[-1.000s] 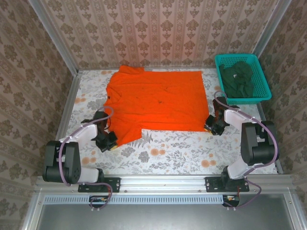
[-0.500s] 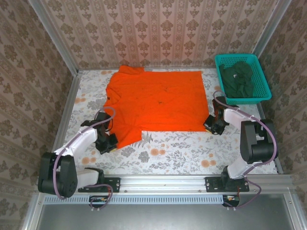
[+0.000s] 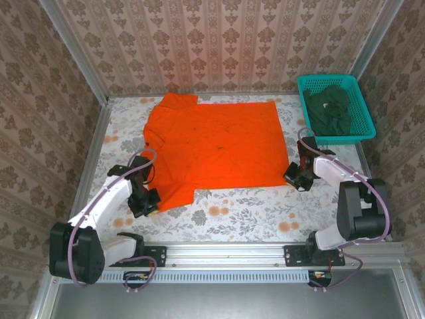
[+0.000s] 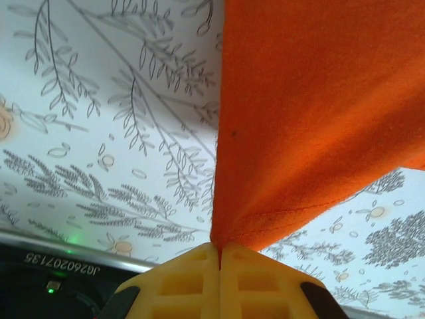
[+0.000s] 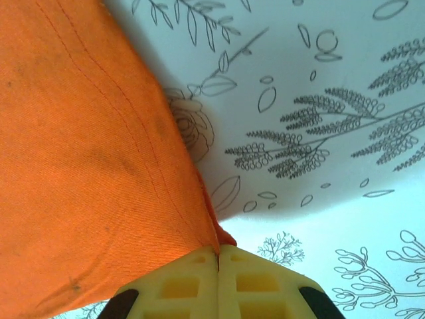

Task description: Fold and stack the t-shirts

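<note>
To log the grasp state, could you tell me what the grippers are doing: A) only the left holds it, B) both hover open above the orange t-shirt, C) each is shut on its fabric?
C: the left gripper and right gripper each pinch the orange t-shirt, closed on its fabric.

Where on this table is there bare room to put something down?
The widest bare patch is the near strip of table between the orange shirt and the arm bases. A narrower strip runs between the shirt and the left wall. The far right corner is crowded by the basket of green shirts.
</note>
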Controlling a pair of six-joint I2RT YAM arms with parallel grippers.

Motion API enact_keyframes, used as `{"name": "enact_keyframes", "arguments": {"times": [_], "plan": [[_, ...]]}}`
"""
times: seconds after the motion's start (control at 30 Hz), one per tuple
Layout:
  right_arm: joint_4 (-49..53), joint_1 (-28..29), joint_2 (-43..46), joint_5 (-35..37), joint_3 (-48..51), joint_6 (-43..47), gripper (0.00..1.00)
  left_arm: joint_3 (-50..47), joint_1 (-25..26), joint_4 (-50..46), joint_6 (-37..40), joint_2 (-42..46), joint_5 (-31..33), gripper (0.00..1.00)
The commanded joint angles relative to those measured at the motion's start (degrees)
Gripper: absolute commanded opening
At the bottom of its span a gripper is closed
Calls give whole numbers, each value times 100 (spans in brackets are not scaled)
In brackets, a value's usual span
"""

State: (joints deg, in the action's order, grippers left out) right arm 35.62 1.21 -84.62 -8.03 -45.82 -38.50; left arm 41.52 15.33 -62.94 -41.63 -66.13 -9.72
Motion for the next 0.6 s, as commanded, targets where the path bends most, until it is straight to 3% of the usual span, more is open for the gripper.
{"name": "enact_keyframes", "arguments": {"times": [0.0,0.3,0.57], "plan": [[330,62,271,-127,295,97,0,19,39,-512,-11,63,-204,0],[537,178,774,-232,373,77,0,574,38,-617,20,-97,-514,0],[820,178,535,-36,-735,236,0,1907,8,-487,40,-743,-553,0]]}}
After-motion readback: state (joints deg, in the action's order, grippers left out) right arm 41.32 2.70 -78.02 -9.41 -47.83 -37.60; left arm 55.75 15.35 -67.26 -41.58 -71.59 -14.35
